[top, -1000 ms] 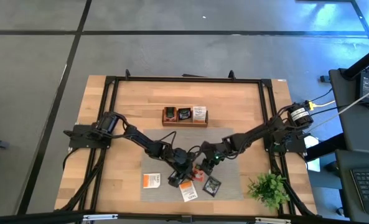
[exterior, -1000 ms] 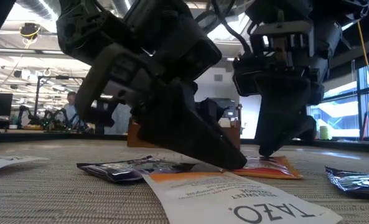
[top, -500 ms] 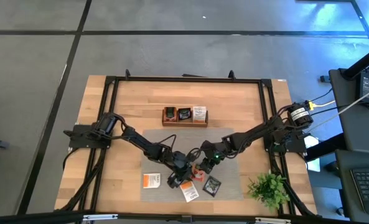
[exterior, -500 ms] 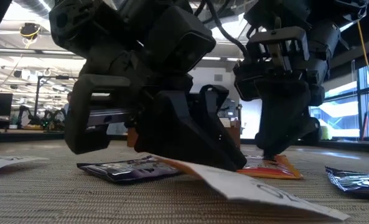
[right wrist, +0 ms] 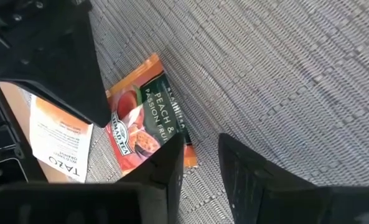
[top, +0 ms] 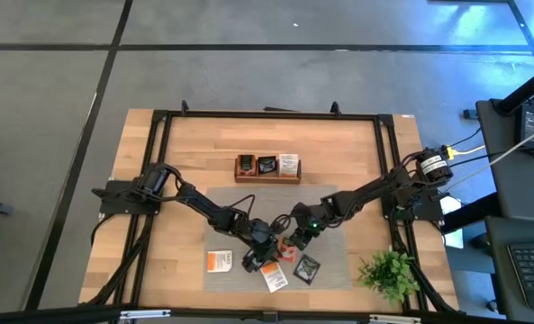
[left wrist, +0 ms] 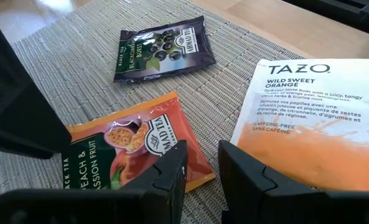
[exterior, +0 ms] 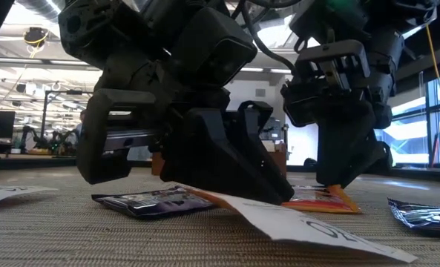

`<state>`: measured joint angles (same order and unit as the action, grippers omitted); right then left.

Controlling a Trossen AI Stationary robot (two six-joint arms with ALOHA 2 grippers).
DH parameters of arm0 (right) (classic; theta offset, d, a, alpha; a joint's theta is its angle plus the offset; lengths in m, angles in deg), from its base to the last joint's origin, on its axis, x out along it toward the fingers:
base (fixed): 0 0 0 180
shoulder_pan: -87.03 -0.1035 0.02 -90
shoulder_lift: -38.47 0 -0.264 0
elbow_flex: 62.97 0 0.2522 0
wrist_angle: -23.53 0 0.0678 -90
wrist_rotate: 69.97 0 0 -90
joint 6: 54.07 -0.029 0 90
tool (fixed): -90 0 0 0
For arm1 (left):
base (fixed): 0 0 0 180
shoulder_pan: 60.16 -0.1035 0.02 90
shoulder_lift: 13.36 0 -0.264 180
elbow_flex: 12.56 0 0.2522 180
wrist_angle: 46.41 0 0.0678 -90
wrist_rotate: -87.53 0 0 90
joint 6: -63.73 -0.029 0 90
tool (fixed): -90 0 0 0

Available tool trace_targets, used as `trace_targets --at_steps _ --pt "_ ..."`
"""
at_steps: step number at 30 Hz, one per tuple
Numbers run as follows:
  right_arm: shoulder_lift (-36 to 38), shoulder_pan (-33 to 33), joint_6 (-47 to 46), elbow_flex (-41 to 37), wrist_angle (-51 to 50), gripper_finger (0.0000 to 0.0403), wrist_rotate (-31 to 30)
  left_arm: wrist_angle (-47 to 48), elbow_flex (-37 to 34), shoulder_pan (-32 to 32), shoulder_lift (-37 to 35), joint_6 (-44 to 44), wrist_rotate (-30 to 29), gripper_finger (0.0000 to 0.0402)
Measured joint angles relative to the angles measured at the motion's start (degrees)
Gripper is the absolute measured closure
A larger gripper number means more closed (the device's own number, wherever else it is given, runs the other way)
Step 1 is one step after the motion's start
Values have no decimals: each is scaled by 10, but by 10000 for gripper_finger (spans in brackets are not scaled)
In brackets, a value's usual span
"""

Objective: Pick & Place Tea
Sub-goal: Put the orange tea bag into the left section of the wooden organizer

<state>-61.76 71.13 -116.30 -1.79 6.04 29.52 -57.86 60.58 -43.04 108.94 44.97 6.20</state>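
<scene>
Three sachets already stand in the wooden tray (top: 267,167) at the far middle of the counter (top: 194,144), one to each compartment as far as the overhead view shows; several more lie loose on the grey woven mat (top: 325,202) near the front, so the sorting looks well short of done. Both arms reach low into the mat's middle; the left end effector (left wrist: 201,168) hovers with its fingers slightly parted and nothing between them, just above the gap between the orange peach sachet (left wrist: 131,149) and the white Tazo sachet (left wrist: 312,121); in the low view the Tazo's near corner rides up off the mat (whether the fingers are lifting it I cannot tell). The right end effector (right wrist: 200,165) hangs over the other edge of the same peach sachet (right wrist: 144,121), fingers also a little apart and empty. A dark blackcurrant sachet (left wrist: 164,47) lies apart to the right, another white-and-orange sachet (top: 218,261) sits to the left. Room is tight where the two wrists crowd together; the mat's right edge is open; the plant (top: 389,273) stands off its right front corner.
</scene>
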Motion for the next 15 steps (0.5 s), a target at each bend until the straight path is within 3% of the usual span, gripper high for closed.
trace_targets --at_steps 15 --pt "-8 0 -6 -1 15 299 28 -5 -1 -4 0 0 1 313"
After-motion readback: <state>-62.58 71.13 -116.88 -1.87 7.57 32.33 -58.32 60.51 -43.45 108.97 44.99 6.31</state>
